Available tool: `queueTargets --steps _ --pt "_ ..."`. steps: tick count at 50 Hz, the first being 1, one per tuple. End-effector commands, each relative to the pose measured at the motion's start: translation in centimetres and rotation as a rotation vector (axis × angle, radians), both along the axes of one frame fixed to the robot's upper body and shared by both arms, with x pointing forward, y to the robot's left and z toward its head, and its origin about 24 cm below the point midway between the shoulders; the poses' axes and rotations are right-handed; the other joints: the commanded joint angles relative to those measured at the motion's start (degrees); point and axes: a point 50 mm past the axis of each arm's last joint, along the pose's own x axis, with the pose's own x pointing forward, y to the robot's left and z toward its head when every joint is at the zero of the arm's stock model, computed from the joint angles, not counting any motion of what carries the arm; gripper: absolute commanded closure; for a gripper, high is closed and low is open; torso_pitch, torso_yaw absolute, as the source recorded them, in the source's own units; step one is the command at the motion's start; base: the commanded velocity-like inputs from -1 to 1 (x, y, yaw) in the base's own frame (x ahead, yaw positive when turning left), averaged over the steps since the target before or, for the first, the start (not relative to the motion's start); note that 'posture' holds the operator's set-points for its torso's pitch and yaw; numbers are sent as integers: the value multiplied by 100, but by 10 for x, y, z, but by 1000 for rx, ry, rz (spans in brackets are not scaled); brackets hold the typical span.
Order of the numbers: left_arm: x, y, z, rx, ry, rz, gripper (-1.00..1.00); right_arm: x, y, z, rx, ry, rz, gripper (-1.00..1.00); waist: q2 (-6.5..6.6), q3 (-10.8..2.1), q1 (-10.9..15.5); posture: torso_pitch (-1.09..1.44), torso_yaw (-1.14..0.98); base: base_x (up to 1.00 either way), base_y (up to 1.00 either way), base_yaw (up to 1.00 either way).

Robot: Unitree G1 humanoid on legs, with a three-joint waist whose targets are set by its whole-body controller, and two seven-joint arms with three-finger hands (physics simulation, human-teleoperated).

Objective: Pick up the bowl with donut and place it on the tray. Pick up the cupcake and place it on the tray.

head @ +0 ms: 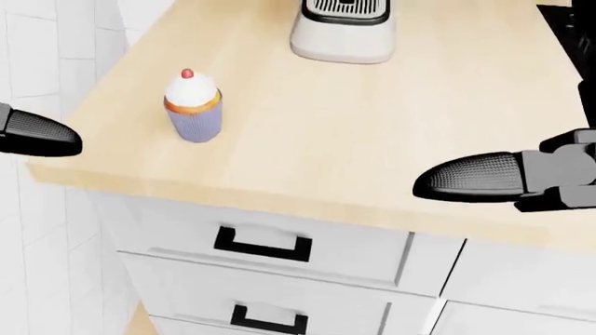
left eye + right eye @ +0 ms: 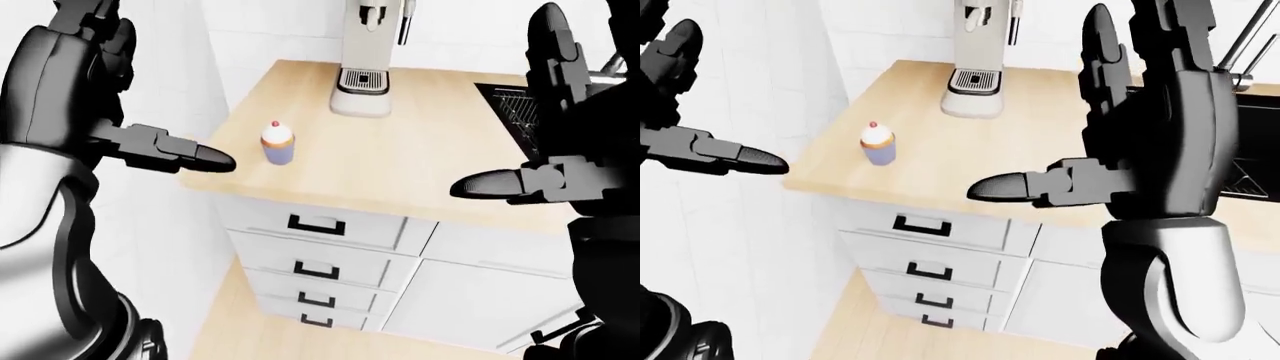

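While both arms are raised close to the cameras, the left robot hand [image 2: 150,146] is seen with fingers spread, one finger [image 2: 205,158] stretched toward the view's right and the others lifted near the top left of the left-eye view; nothing is held in it. The right robot hand [image 2: 1120,97] is likewise spread wide in the right-eye view, one finger [image 2: 1015,185] pointed leftward, the rest upright, and nothing is gripped. Below the hands, a white cabinet with a stack of drawers [image 2: 320,259] fitted with black handles is shown, above a pale wooden floor [image 2: 240,322]. The cupcake [image 1: 193,105], in a lilac wrapper with white icing and a red cherry, stands upright on the light wooden surface [image 1: 372,139] near its left edge, well apart from both hands. Farther up the surface, a cream coffee machine [image 2: 365,60] is set against the white tiled wall [image 2: 250,37]. A dark sink [image 2: 510,105] is visible at the right of the left-eye view. Neither bowl, donut nor tray is shown
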Motion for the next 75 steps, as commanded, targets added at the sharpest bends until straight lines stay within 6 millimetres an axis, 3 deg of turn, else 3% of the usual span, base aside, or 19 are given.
queueTargets --steps 1,15,36,52,75 --pt "-5 0 9 13 -60 12 -100 -4 -1 7 7 -54 -2 -100 -21 -51 3 0 0 0 0 0" --pt "1 -10 1 36 -40 -14 -100 -5 -2 7 7 -59 -4 -100 -89 -21 37 0 0 0 0 0" --pt "48 -44 0 95 20 -85 -100 -2 0 8 5 -55 -3 -100 -212 -59 154 0 0 0 0 0" --pt "92 -57 -22 102 103 -101 -100 -1 -2 4 15 -52 -10 -100 -211 -130 107 0 0 0 0 0" --pt "140 -64 -47 150 209 -68 -100 1 -3 5 20 -54 -14 -100 -188 -214 57 0 0 0 0 0"
